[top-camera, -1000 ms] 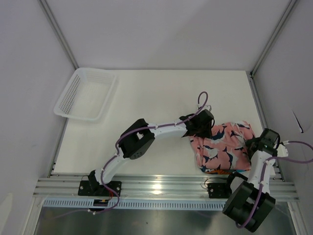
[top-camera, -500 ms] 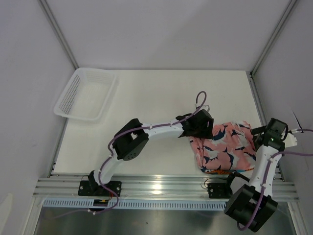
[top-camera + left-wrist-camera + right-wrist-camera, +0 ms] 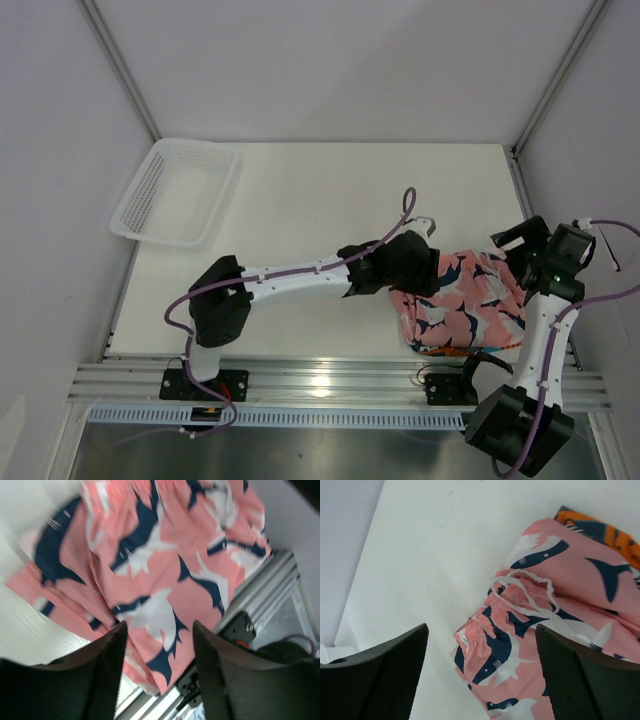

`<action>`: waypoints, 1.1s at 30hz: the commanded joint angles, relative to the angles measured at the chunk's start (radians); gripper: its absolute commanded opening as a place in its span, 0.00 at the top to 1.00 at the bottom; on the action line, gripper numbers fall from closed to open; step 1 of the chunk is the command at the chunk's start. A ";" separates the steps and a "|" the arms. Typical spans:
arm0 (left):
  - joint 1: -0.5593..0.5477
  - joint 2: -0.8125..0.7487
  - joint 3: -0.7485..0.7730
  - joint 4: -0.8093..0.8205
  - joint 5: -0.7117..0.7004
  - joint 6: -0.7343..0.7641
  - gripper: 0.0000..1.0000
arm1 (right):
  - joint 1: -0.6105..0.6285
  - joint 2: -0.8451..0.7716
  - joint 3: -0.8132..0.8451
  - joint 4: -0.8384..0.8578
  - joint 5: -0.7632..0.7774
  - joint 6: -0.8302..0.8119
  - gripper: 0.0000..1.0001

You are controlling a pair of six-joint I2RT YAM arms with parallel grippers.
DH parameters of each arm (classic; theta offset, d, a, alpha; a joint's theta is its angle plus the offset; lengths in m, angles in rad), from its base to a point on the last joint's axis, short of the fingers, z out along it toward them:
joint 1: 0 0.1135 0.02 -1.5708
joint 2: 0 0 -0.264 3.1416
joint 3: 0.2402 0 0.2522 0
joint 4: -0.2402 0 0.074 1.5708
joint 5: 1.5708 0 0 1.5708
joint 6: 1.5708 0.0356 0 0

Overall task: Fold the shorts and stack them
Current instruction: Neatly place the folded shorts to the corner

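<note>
Two white-and-black arms, laced with purple cable

The left arm and the right arm are built of slim white links joined by boxy black housings. A purple cable is tied along each, and one is looped at 12 o'clock of the left wrist. The left gripper fingers are seen as smooth black, the right gripper fingers as finely mesh-textured black.

The upper pair of shorts is laid on the lower pair at the table's near right. The basket is set far left, well apart from those 2.
</note>
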 commanded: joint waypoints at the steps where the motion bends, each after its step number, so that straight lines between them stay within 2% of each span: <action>1: -0.052 -0.038 -0.061 0.043 0.023 0.025 0.45 | 0.021 0.045 -0.046 0.136 -0.168 -0.022 0.13; 2: -0.068 -0.040 -0.076 0.053 0.027 0.028 0.47 | 0.026 0.055 -0.063 0.148 -0.165 -0.020 0.15; 3: -0.074 -0.040 -0.090 0.075 0.035 0.030 0.48 | 0.032 0.066 -0.069 0.165 -0.165 -0.020 0.22; 5: -0.094 -0.031 -0.093 0.090 0.055 0.030 0.52 | 0.037 0.091 -0.086 0.186 -0.171 -0.014 0.41; 6: -0.103 -0.026 -0.099 0.099 0.058 0.032 0.53 | 0.038 0.097 -0.108 0.206 -0.171 -0.011 0.55; 9: -0.131 -0.003 -0.101 0.125 0.056 0.036 0.54 | 0.038 0.126 -0.145 0.232 -0.159 0.000 0.74; 11: -0.141 0.008 -0.099 0.142 0.072 0.036 0.56 | 0.038 0.140 -0.165 0.257 -0.162 0.004 0.80; 17: -0.154 0.034 -0.108 0.179 0.089 0.042 0.57 | 0.038 0.174 -0.215 0.317 -0.107 -0.002 0.83; 23: -0.167 0.064 -0.127 0.205 0.092 0.033 0.59 | 0.041 0.282 -0.240 0.407 -0.082 -0.003 0.89; 33: -0.200 0.117 -0.306 0.365 0.056 -0.042 0.67 | 0.072 0.450 -0.232 0.501 -0.036 -0.005 0.91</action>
